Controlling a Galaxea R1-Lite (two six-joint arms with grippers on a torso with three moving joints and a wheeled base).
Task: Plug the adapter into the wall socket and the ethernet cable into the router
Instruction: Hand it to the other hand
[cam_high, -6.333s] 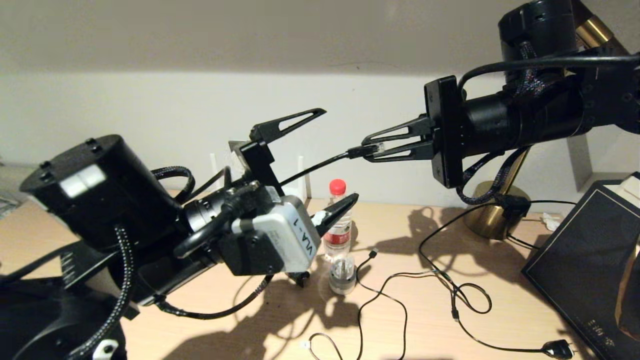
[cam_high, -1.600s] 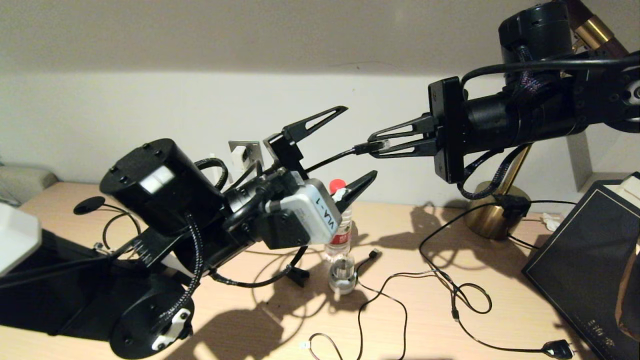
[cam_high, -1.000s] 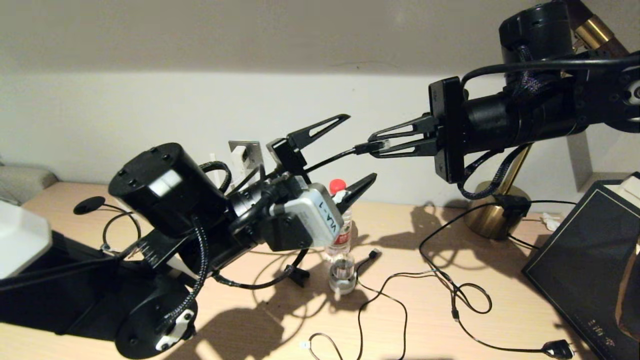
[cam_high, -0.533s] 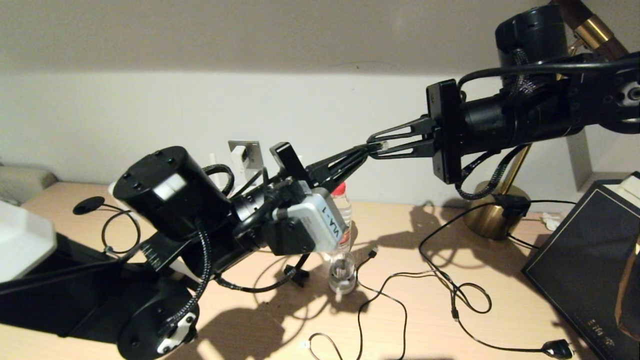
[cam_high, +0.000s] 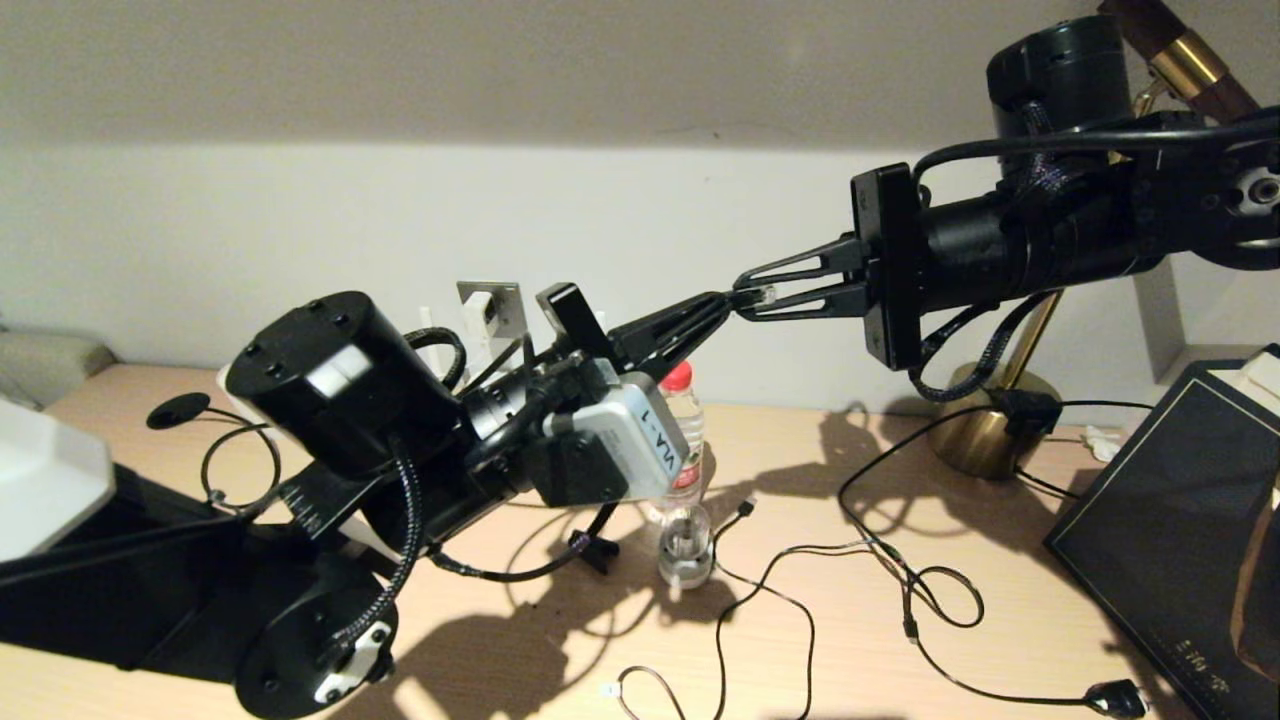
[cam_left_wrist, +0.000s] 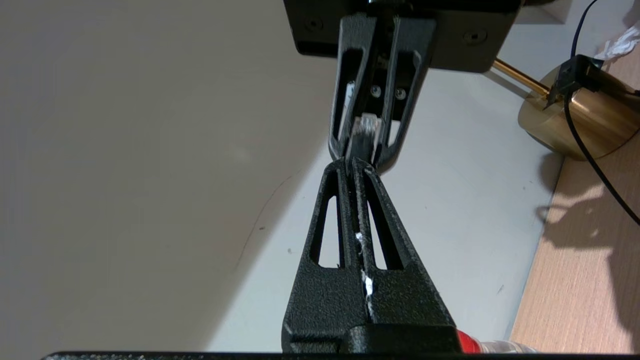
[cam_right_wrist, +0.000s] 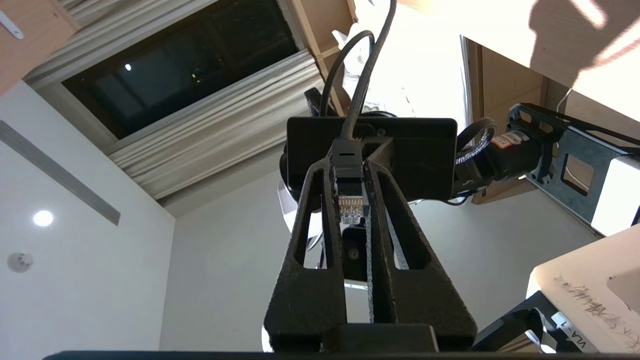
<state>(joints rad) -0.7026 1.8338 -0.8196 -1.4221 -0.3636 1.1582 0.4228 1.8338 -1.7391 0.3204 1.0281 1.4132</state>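
Ethernet cable (cam_right_wrist: 348, 172) pinched between both grippers; router mostly hidden.

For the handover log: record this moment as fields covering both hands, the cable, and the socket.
left hand: shut on the ethernet cable, just behind its connector
right hand: shut on the ethernet cable connector, clear tip showing
hands: meeting tip to tip in the air above the desk
wall socket: on the wall behind the left arm, partly hidden

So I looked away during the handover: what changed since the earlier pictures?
The left gripper moved toward the right gripper, then shut on the thick black ethernet cable just behind its clear-tipped connector. The right gripper kept its grip; the small plastic water bottle stayed put.
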